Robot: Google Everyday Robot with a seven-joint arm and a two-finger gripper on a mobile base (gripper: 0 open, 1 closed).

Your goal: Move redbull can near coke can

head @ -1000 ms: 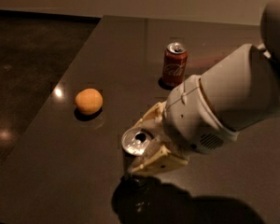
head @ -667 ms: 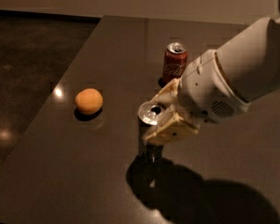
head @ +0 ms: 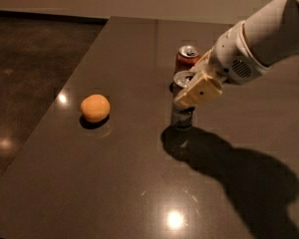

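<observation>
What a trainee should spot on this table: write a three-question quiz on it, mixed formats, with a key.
1. True or false: the gripper has its fingers closed on the coke can.
2. Which thing lies farthest left on the table? A) orange B) redbull can C) coke can
3. Fill in: the can in the gripper is right beside the ____ can.
Key: 1 false, the gripper holds the redbull can, above the middle of the table. 2 A. 3 coke.
</observation>
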